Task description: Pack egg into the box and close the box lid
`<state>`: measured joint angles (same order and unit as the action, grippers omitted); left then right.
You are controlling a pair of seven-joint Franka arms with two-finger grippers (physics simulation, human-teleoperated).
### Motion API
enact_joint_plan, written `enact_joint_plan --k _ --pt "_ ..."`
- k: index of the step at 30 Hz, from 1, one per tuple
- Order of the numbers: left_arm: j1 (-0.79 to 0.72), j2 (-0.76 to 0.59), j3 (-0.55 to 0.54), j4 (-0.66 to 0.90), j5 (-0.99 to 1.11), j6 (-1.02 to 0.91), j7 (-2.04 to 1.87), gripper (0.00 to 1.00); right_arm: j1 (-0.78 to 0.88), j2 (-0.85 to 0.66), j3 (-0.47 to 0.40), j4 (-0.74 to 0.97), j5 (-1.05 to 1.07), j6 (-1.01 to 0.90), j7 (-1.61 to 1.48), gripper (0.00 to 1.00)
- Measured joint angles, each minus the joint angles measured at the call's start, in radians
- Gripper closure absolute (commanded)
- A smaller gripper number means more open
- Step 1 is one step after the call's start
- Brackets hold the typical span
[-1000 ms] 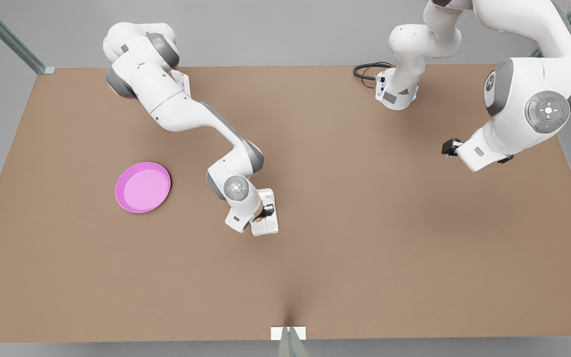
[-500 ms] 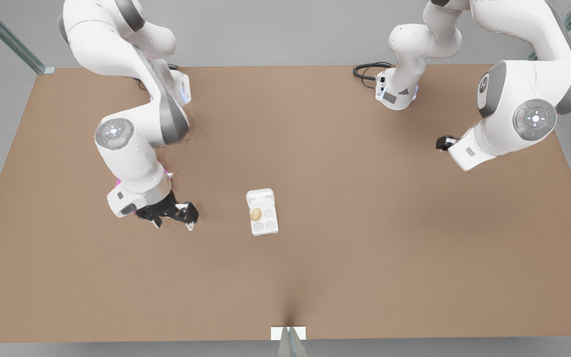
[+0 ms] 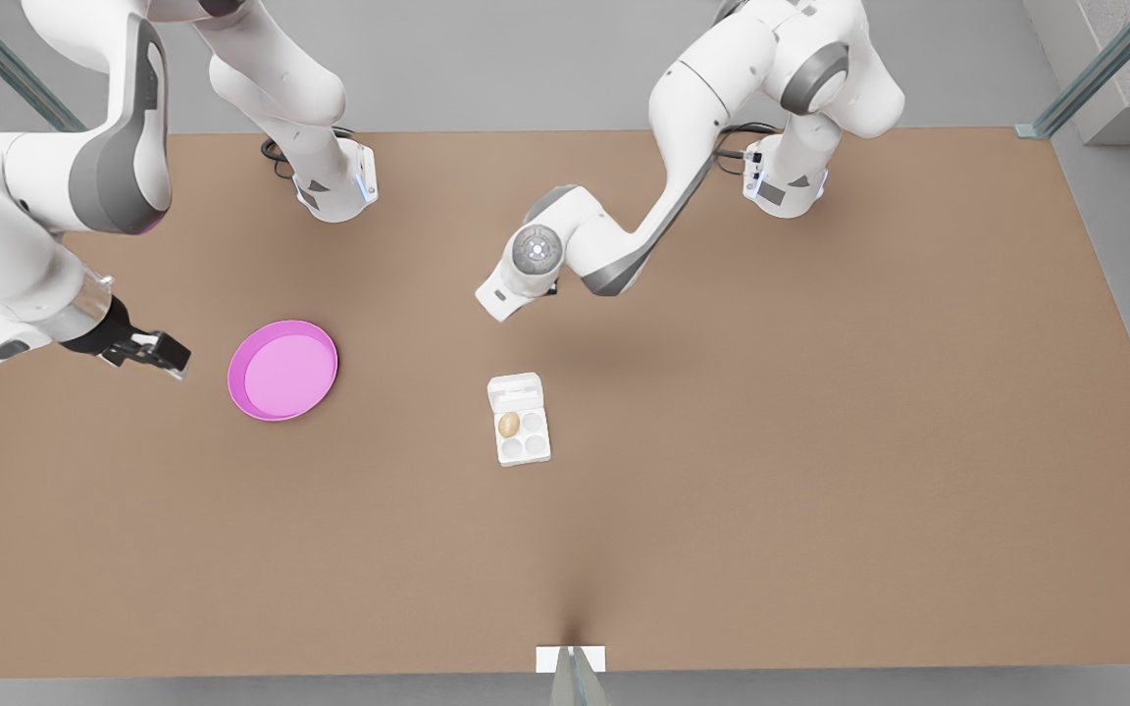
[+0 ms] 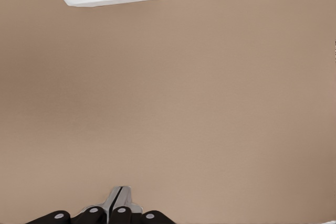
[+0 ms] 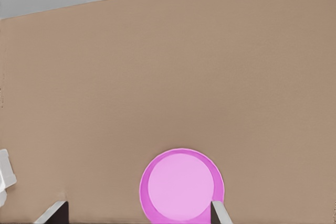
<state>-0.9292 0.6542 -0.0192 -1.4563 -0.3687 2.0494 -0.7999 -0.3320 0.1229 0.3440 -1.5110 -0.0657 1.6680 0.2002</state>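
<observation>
One egg (image 3: 508, 424) sits in the 10 o'clock cup of the box (image 3: 524, 446), and I judge the left end effector (image 4: 116, 198), fingers together, the nearer: the open box lid (image 3: 514, 389) lies toward 6 o'clock from it, while the right end effector (image 3: 165, 357), fingers apart, waits off at 9 o'clock beyond the pink dish (image 3: 282, 371).

No word, number, label or brand could be read anywhere in the scene.
</observation>
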Motion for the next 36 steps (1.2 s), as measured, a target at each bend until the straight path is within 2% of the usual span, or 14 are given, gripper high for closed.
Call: enact_joint_plan --k 5,11,18,23,29,30,31,32,34,36 --pt "0.006 0.089 0.018 0.000 0.023 0.192 -0.146 0.79 0.001 0.014 0.000 -0.001 0.002 -0.017 -0.061 0.00" --pt "0.038 0.129 0.040 0.014 0.035 0.323 -0.250 0.79 -0.013 0.039 -0.003 0.020 -0.001 -0.023 -0.115 0.00" --pt "0.081 0.129 0.041 0.043 0.038 0.376 -0.328 0.79 -0.014 0.070 -0.004 0.023 0.000 -0.020 -0.156 0.00" --pt "0.127 0.129 0.041 0.059 0.037 0.388 -0.363 0.79 -0.035 0.130 -0.007 0.094 -0.003 -0.019 -0.177 0.00" --pt "0.292 0.113 0.040 0.106 0.038 0.388 -0.385 0.79 -0.016 0.133 -0.005 0.094 -0.028 -0.020 -0.197 0.00" --pt "0.352 0.104 0.052 0.146 0.038 0.368 -0.381 0.46 -0.013 0.133 -0.004 0.093 -0.034 -0.021 -0.200 0.00" --pt "0.445 0.099 0.078 0.233 0.038 0.292 -0.360 0.00 -0.012 0.133 -0.003 0.093 -0.039 -0.021 -0.202 0.00" --pt "0.536 0.091 0.122 0.303 0.041 0.172 -0.318 0.00 -0.012 0.133 -0.003 0.093 -0.042 -0.022 -0.205 0.00" --pt "0.612 0.001 0.229 0.370 0.106 -0.085 -0.193 0.00 -0.013 0.134 -0.003 0.092 -0.047 -0.023 -0.209 0.00" --pt "0.643 -0.227 0.241 0.355 0.197 -0.317 -0.067 0.00 -0.015 0.135 -0.002 0.092 -0.049 -0.024 -0.213 0.00"
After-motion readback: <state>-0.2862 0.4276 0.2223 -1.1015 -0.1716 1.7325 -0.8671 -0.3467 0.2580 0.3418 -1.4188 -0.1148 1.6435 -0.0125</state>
